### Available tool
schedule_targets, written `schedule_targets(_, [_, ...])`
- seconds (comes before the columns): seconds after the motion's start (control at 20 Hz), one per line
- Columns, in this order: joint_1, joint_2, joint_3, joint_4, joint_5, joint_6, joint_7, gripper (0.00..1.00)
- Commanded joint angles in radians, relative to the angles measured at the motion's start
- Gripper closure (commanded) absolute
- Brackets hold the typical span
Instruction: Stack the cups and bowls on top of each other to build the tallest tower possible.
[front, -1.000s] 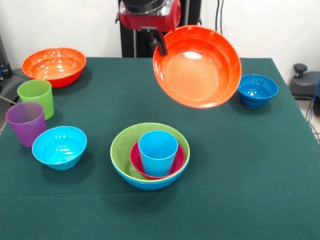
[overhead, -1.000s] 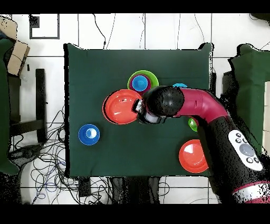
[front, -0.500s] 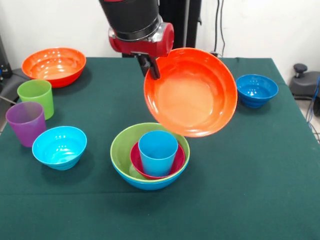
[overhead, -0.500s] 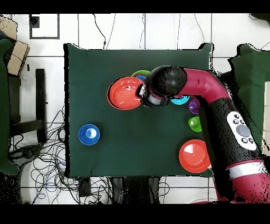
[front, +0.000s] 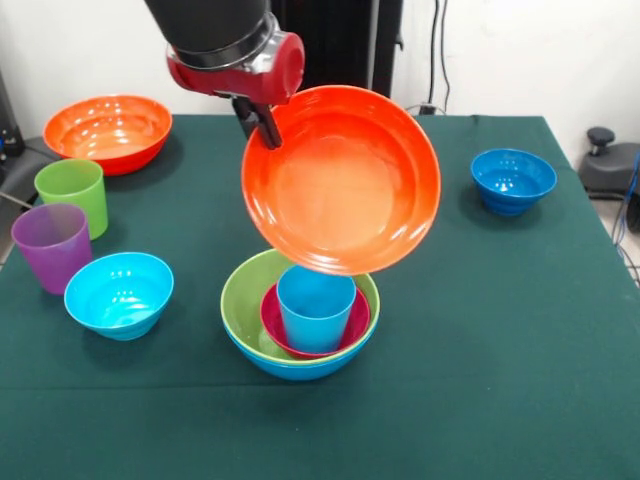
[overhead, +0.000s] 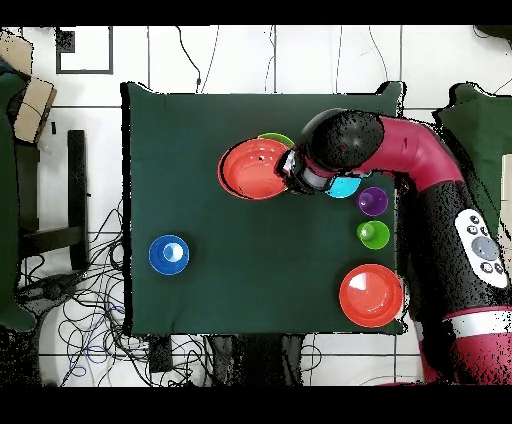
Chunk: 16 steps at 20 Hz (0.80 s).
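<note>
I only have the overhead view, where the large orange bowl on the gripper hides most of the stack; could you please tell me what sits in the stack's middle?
Observer: A light blue plastic tumbler stands upright in a small magenta bowl, nested in a large lime green bowl over a large blue bowl.
Operator: Thank you. Is the held bowl level?
Observer: No. The large glossy orange plastic bowl hangs steeply tilted, open side toward the front camera, with the gripper shut on its upper rim.
</note>
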Motion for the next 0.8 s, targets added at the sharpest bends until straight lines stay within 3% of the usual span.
schedule_targets(0.05, [-0.006, 0.010, 0.012, -0.007, -0.007, 0.003, -0.165, 1.00])
schedule_targets(0.45, [-0.019, 0.014, 0.013, 0.051, -0.022, -0.088, -0.143, 1.00])
schedule_targets(0.8, [-0.009, 0.020, 0.011, 0.038, -0.031, -0.086, -0.141, 1.00])
